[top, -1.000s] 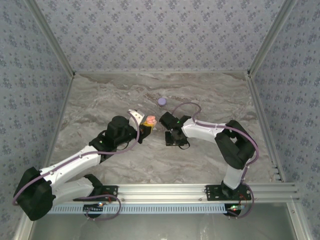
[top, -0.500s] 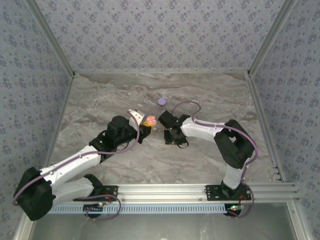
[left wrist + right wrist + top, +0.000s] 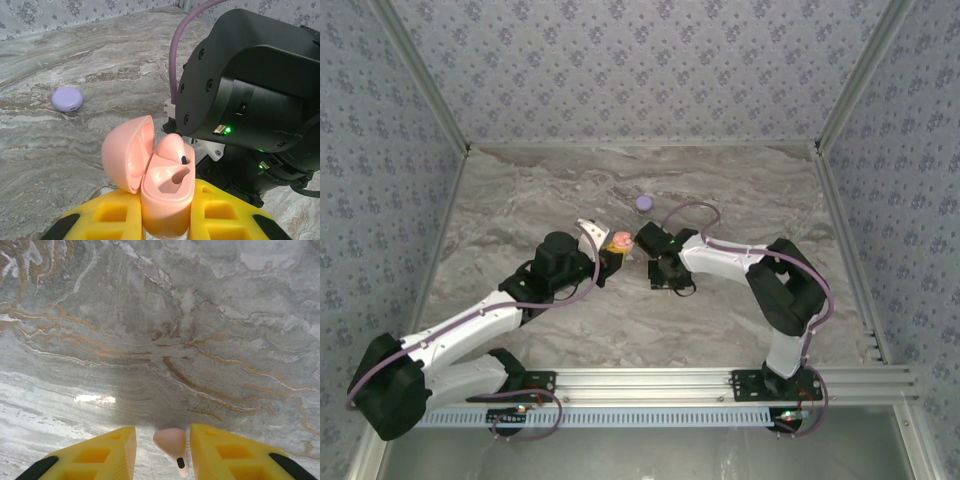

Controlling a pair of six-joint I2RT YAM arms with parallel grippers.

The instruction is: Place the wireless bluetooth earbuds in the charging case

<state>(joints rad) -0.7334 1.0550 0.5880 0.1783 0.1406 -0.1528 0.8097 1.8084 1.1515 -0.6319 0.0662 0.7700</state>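
Observation:
My left gripper (image 3: 167,210) is shut on the open salmon-pink charging case (image 3: 165,195), lid tipped back to the left. One pink earbud (image 3: 172,146) sits in the case's far slot; the near slot is empty. In the top view the case (image 3: 619,240) is held mid-table at the left gripper (image 3: 613,252), and my right gripper (image 3: 642,240) is right beside it. Between the right gripper's (image 3: 162,430) yellow fingers sits a second pink earbud (image 3: 170,440), head toward the tips, close to the right finger with a small gap on the left. Its stem ends just above the frame's bottom.
A closed lilac round case (image 3: 644,203) lies on the marble table (image 3: 520,200) behind the grippers, also seen in the left wrist view (image 3: 67,99). The right arm's black wrist body (image 3: 250,85) looms close above and right of the pink case. Patterned walls enclose the table.
The right gripper has edged left, closer to the pink case. The left arm and the case have stayed put.

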